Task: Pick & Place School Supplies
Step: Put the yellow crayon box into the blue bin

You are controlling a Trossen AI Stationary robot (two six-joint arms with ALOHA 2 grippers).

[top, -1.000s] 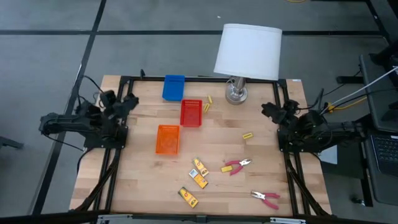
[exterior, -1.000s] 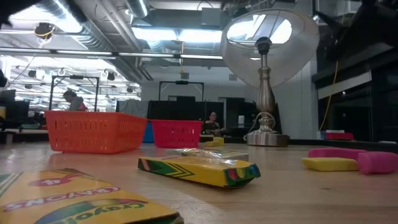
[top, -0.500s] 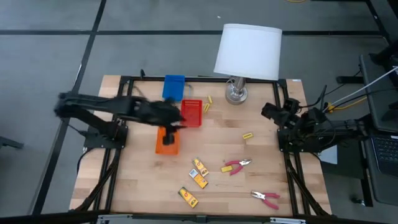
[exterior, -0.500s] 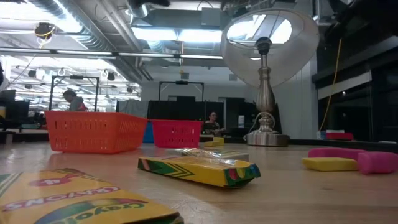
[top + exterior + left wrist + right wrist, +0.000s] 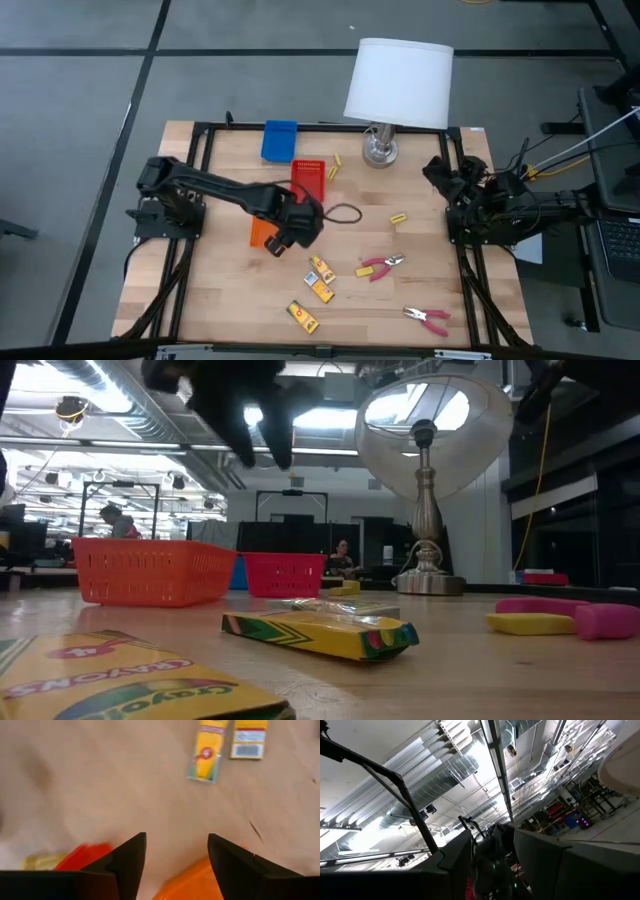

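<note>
Reaching out across the surface, the left arm has swung away from its parked spot at the left edge, and its left pincer now hangs over the near end of the orange tray, just short of the crayon packets. A second ago this arm was folded beside the frame; half a second ago it was stretched over the same tray. The pincer's fingers stand apart with bare wood between them and nothing in their hold, so I judge the picking has only begun and no supply has yet been lifted.

Taking the orange tray as the landmark: two crayon packets lie just beyond its near end, toward the front, with a third packet farther front. One pair of pink-handled pliers lies well to the right of the tray, the other pliers farther right and front. A yellow stub lies to the right of the tray, and another stub sits just past the red tray, which adjoins the orange one behind. The blue tray lies beyond that, and the lamp behind and right.

The right pincer waits at the right edge, holding nothing; its wrist view looks up at the ceiling, and whether its fingers are parted is hard to make out. In the low view the left arm is a dark shape overhead, and the pincer hangs in the air above the trays, leaving the orange tray in full view.
</note>
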